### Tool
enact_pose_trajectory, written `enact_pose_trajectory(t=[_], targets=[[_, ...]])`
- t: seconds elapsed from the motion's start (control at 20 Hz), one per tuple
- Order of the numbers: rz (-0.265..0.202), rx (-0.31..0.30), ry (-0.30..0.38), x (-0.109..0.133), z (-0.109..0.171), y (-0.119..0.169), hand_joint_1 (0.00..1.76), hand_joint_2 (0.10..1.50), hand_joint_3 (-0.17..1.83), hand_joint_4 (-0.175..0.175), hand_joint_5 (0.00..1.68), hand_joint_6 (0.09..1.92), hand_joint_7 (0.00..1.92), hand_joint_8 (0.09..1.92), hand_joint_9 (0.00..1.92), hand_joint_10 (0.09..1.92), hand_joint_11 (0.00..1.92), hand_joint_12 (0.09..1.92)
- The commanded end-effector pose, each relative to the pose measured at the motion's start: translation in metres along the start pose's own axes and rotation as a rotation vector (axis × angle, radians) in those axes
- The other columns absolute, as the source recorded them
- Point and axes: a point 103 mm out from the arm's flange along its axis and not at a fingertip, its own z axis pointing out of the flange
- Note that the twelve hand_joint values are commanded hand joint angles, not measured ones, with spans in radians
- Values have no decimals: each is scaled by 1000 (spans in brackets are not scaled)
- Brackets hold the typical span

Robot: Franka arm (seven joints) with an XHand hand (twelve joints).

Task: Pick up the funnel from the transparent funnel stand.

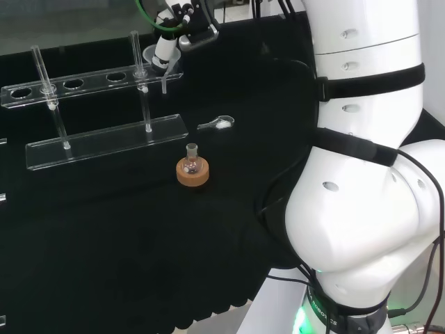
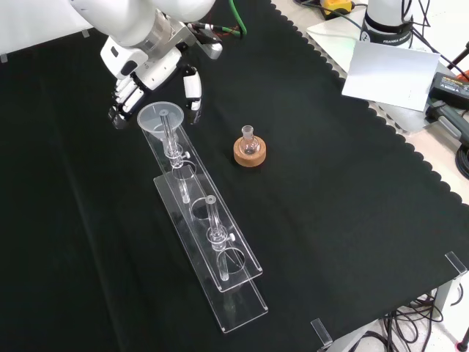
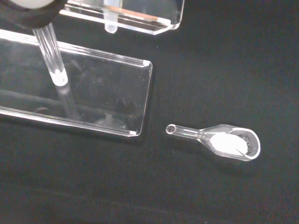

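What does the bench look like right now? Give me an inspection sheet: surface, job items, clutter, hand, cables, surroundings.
Surface: black cloth, flat.
Job's things: funnel seated in the end hole of the transparent funnel stand.
Clutter: small flask on cork ring; glass scoop holding white powder, lying on the cloth.
Hand: hand close behind the funnel, fingers relaxed, nothing held.
Cables: green cable near the wrist.
Surroundings: paper sheet and tools off the cloth.

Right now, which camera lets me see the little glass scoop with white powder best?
The wrist view: the glass scoop lies close and large on the black cloth, white powder in its bowl. The head view shows it small, beside the clear stand. I can't make it out in the front view.
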Motion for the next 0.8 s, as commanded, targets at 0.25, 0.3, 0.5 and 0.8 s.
enact_pose_trajectory(t=[0.25, 0.3, 0.5, 0.8], targets=[[-1, 2, -8, 2, 2, 5, 728, 649, 354, 18, 55, 87, 1, 524, 222, 814, 356, 1479], [-1, 4, -10, 2, 2, 5, 729, 644, 364, 17, 62, 87, 1, 551, 231, 808, 356, 1479], [-4, 10, -8, 0, 4, 9, 732, 632, 397, 14, 94, 87, 19, 625, 295, 789, 355, 1480], [-5, 12, -12, 1, 6, 10, 734, 623, 423, 10, 116, 87, 37, 657, 362, 751, 353, 1479]])
